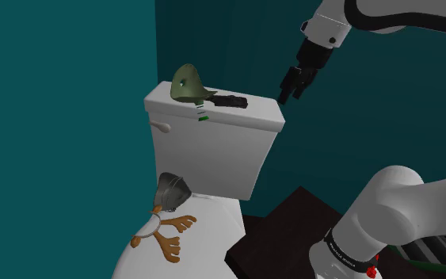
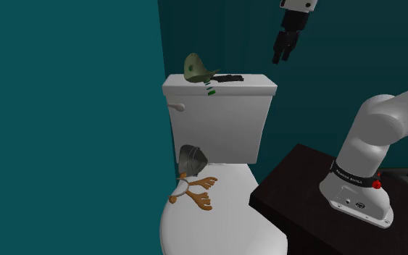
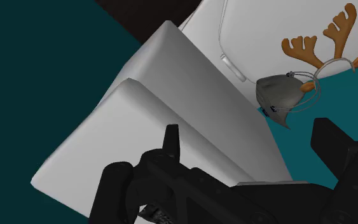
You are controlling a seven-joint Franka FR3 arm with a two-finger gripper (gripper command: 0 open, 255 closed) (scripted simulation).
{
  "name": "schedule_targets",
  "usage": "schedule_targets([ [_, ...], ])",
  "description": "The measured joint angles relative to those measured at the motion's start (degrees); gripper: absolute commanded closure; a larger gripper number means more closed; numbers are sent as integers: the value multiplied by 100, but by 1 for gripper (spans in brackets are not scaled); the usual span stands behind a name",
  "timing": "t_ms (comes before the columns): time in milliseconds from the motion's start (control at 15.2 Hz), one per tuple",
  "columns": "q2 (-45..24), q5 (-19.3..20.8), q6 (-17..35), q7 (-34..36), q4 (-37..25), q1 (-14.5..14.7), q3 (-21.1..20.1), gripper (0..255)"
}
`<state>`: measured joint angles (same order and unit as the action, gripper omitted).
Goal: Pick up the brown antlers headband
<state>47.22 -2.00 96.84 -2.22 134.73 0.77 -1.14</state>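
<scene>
At the shoulder view's left, the brown antlers headband (image 1: 172, 235) lay on the toilet lid (image 1: 221, 226), just beside a grey helmet (image 1: 172, 190). Your gripper (image 1: 288, 95) hung high right, above the tank (image 1: 213, 154), jaws wide and empty. You needed to clear the tank and straddle the thin band.

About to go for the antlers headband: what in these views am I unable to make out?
- Shoulder view: the grey cap-shaped thing touches the far end of the antlers headband; whether they are tangled is hidden.
- Shoulder view: the black object on the tank is too dark to identify.
- Both exterior views: the front of the toilet lid is cut off by the bottom edge.
</scene>
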Motion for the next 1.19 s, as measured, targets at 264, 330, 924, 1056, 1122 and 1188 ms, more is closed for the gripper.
schedule_targets([
  [264,-134,-82,347,125,250,66,-171,0],
  [330,-172,-110,462,168,342,92,-232,0],
  [924,-1094,-410,1826,754,912,379,-1008,0],
  [1056,-1419,-443,2155,899,945,422,-1197,0],
  [1122,-1528,-466,2337,970,1034,453,-1286,0],
  [1188,-1662,-471,2480,1032,1055,470,-1365,0],
])
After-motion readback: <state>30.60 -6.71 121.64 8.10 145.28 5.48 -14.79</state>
